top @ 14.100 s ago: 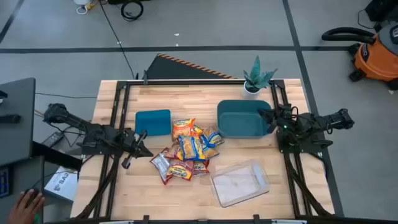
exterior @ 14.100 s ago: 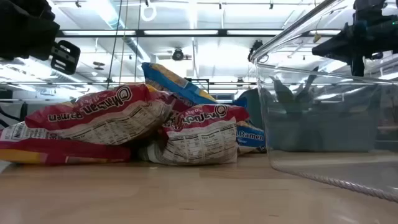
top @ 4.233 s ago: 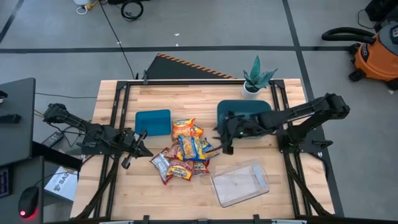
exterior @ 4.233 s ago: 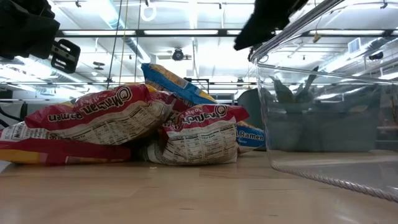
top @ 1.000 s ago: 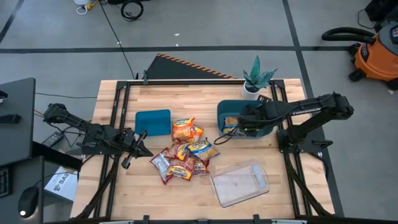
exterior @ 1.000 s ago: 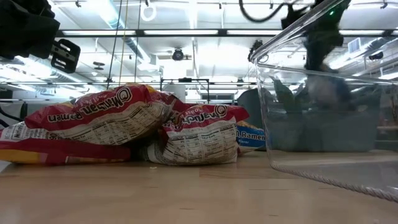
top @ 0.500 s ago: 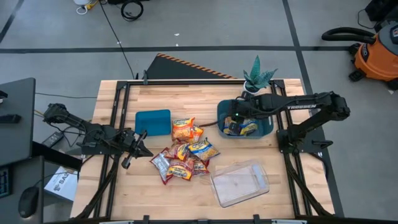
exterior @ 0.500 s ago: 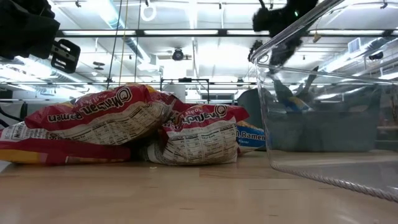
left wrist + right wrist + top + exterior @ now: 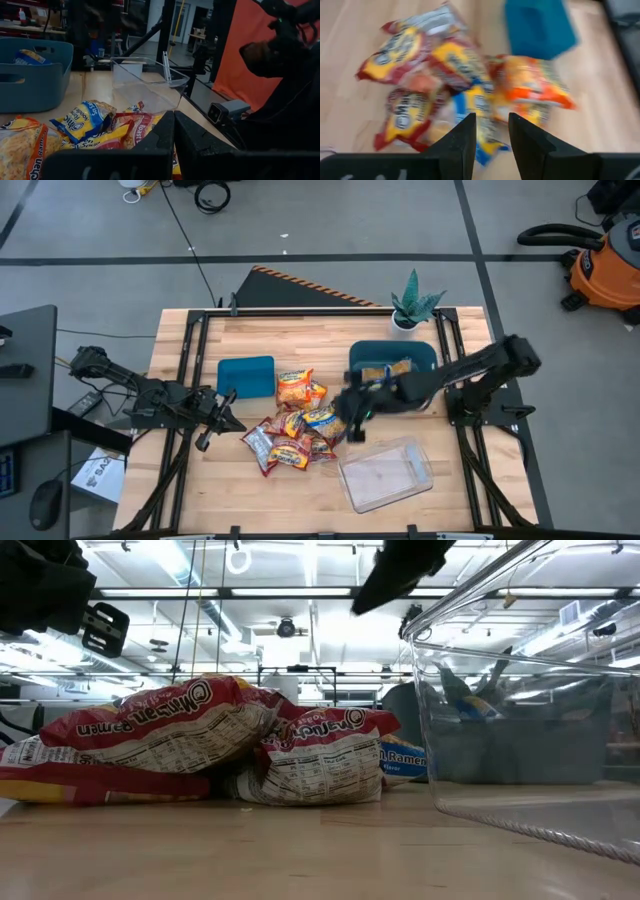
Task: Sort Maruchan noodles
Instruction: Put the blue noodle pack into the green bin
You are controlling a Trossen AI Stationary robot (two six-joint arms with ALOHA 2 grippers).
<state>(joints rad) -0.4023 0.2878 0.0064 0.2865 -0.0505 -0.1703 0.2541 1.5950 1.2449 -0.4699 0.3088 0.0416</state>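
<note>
Wooden tabletop (image 9: 200, 470) carries my Maruchan noodles (image 9: 297, 425) heaped at centre, long axes pointing every way; one blue packet (image 9: 326, 418) lies roughly crosswise. Another packet (image 9: 386, 370) sits in the teal bin (image 9: 392, 352). Right gripper (image 9: 352, 412) hovers at the heap's edge, fingers (image 9: 462, 142) parted, empty. Left gripper (image 9: 215, 422) waits beside the heap, fingers (image 9: 165, 130) together.

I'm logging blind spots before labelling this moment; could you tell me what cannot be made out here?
- High view: right gripper smeared by motion over the noodle pile.
- Low view: clear tray wall veils the teal bin's contents.
- Right wrist view: packet print blurred.
- Left wrist view: left gripper hides nearest packets.
</note>
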